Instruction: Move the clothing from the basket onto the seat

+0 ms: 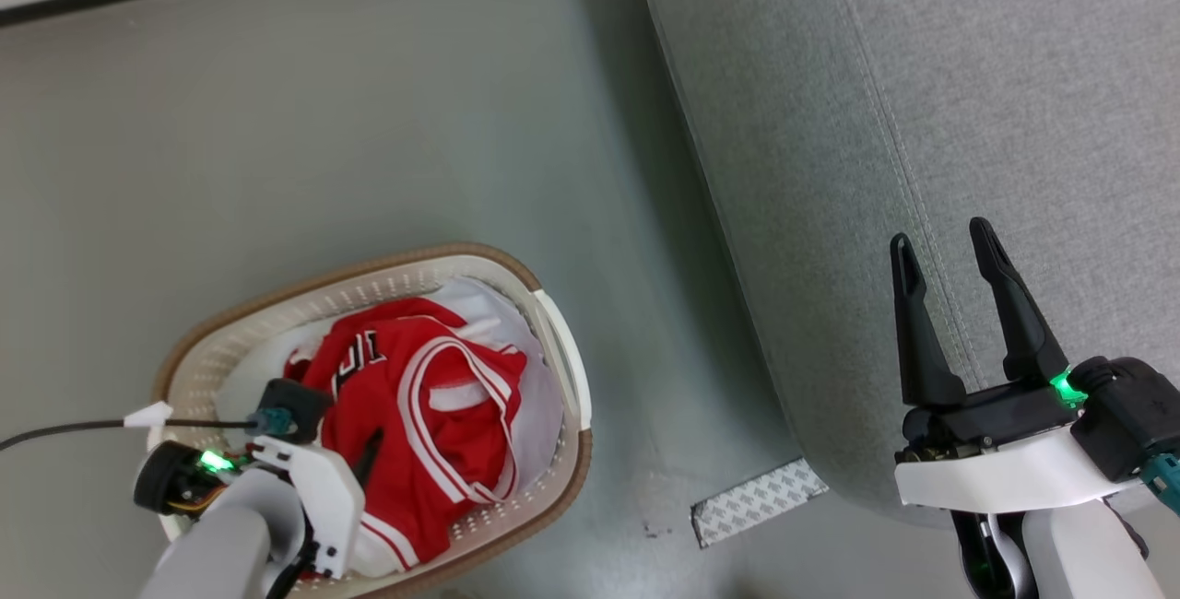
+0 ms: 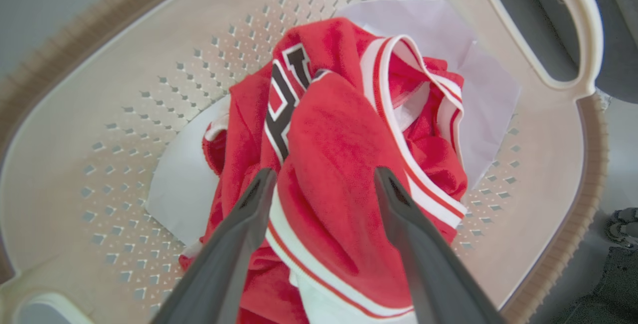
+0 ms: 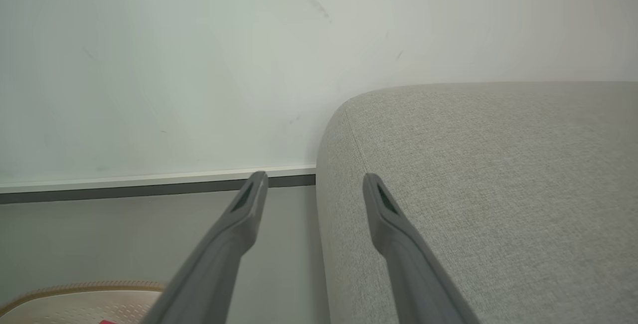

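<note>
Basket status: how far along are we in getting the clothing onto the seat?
Done: nothing yet; the visible part of the seat carries no garment. In hand: the open left gripper reaches into the basket, fingers straddling a fold of the red clothing, not closed on it. The right gripper hangs open over the seat, holding nothing. Left: grip, lift and carry all the clothing across.
</note>
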Tool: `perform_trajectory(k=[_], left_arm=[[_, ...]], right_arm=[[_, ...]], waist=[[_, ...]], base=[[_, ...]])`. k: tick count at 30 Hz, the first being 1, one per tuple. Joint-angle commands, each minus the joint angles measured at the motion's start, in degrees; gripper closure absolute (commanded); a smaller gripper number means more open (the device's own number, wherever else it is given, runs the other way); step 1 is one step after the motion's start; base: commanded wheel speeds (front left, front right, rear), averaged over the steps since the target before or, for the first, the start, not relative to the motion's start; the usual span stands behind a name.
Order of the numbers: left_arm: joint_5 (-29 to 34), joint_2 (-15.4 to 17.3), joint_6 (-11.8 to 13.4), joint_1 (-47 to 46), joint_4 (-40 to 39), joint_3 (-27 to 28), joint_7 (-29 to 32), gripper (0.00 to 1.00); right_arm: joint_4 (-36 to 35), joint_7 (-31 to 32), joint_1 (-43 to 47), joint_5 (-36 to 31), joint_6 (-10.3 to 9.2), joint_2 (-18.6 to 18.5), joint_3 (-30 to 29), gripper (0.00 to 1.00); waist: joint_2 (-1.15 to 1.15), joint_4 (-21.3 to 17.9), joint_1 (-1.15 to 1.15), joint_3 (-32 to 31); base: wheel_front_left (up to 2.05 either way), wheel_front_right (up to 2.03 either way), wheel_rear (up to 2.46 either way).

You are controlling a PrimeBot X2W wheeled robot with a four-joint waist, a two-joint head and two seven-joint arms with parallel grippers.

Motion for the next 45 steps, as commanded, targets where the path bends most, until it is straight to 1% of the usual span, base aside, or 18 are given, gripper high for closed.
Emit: perform_trajectory(k=[1,7,9,10,11,12,16,19,26,29,32,35,40,43,45], left_arm=[[-0.4,1.1,0.1,-1.0,0.5,-0.5,0.4,0.00],[-1.3,2.6,0.1,-2.8,1.8,-2.2,0.5,0.00],[-1.7,2.3,0.1,-2.9,2.3,-3.1,0.7,0.00],[-2.0,2.1,0.1,-2.8,2.3,-3.7,0.7,0.15],[-2.4,1.8,0.1,-2.7,2.1,-4.6,0.5,0.64],[-3.0,1.7,0.1,-2.6,2.0,-5.4,0.6,1.00],[-5.7,1.8,0.1,-1.8,0.8,-8.0,-0.4,1.00],[-8.7,1.0,0.1,-0.3,-0.2,-8.9,-2.0,1.00],[-13.4,-0.4,0.1,3.8,-4.3,-11.3,-5.6,1.00],[-14.4,-0.9,0.1,5.5,-6.7,-11.2,-6.8,1.00],[-15.2,-1.3,1.0,7.6,-10.0,-10.6,-7.8,1.00],[-15.3,-1.0,2.7,9.3,-14.8,-10.3,-7.6,1.00],[-14.8,0.5,6.7,12.0,-24.9,-10.1,-5.9,1.00],[-15.2,1.5,8.7,13.0,-32.1,-9.7,-3.9,1.00],[-15.0,2.9,9.7,13.3,-36.6,-9.4,-2.1,1.00]], right_arm=[[-0.5,-0.1,-0.9,0.2,-0.12,0.0,-0.1,0.00],[-1.1,-0.1,-1.6,0.6,-0.12,0.0,0.3,0.00],[-1.0,-0.1,-1.6,0.7,-0.12,0.0,0.5,0.00],[-0.9,-0.1,-1.5,0.8,-0.12,0.0,0.5,0.00],[-0.7,-0.1,-1.5,0.8,-0.12,0.0,0.4,0.00],[-0.5,-0.1,-1.4,0.8,-0.12,0.0,0.3,0.00],[0.4,-0.1,-1.8,1.3,-0.12,0.0,0.2,0.00],[1.4,-0.1,-0.6,1.3,-0.12,0.0,-0.5,0.00],[4.4,-0.1,2.7,0.0,-0.12,-0.1,-1.6,0.00],[5.7,-0.1,4.5,-0.9,-0.12,-0.1,-2.4,0.00],[6.7,-0.1,5.9,-1.8,-0.12,-0.1,-2.9,0.00],[7.4,-0.1,7.3,-2.5,-0.12,-0.1,-3.0,0.00],[8.2,-0.1,9.0,-3.3,-0.12,-0.7,-2.7,0.00],[7.8,-0.1,9.4,-3.6,-0.12,-1.4,-1.7,0.00],[7.4,-0.1,9.6,-3.9,-0.12,-1.7,-0.7,0.00]], waist=[[0.00,-0.7,-0.02,1.4],[0.00,-1.4,-0.02,4.4],[0.00,-1.6,-0.02,4.7],[0.00,-1.5,-0.02,4.8],[0.00,-1.5,-0.02,4.7],[0.00,-1.3,-0.02,4.5],[0.00,-0.6,-0.02,2.4],[0.00,0.7,-0.02,-1.2],[0.00,5.6,-0.02,-13.0],[0.00,8.1,-0.02,-18.5],[0.00,10.4,-0.02,-23.9],[0.00,12.7,-0.02,-28.6],[0.00,16.2,-0.02,-34.5],[0.00,18.0,-0.02,-36.5],[0.00,19.1,-0.02,-37.2]], base=[[0.00,0.00,0.00],[0.00,0.00,0.00],[0.00,0.00,0.00],[0.00,0.00,0.00],[0.00,0.00,0.00],[0.00,0.00,0.00],[0.00,0.00,0.00],[0.00,0.00,0.00],[0.00,0.00,0.00],[0.00,0.00,0.00],[0.00,0.00,0.00],[0.00,0.00,0.00],[0.00,0.00,0.00],[0.00,0.00,0.00],[0.00,0.00,0.00]])
